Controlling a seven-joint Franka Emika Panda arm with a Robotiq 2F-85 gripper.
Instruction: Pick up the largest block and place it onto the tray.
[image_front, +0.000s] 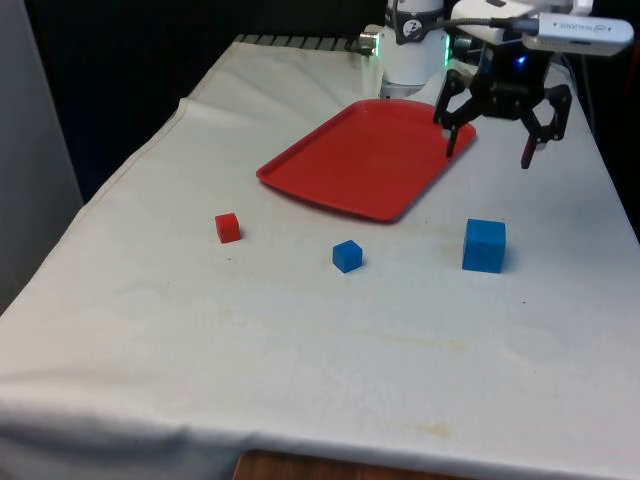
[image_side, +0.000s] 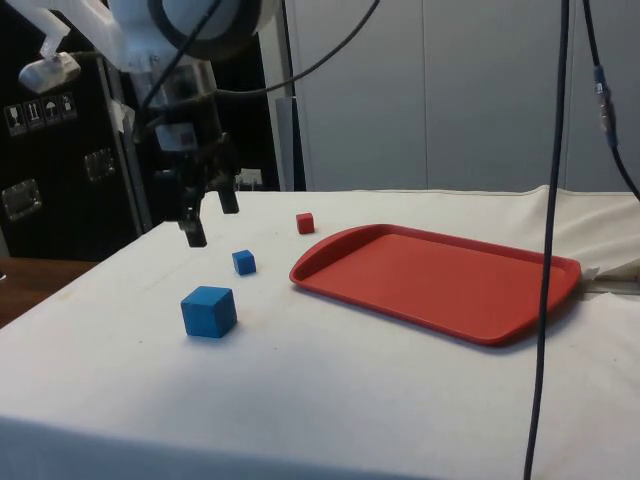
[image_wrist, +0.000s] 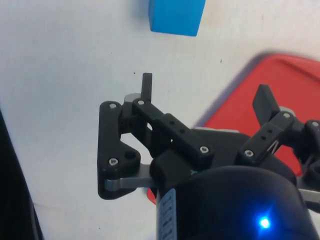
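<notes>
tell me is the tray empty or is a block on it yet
Empty: the red tray is bare, and all three blocks sit on the cloth, including the largest blue block.

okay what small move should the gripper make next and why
Probably shift the open gripper over the large blue block, then descend. It hangs empty above the cloth by the red tray; that block is the biggest and lies apart from it.

Small red block (image_front: 228, 227) and small blue block (image_front: 347, 255), well apart on a white cloth (image_front: 300, 340).
</notes>
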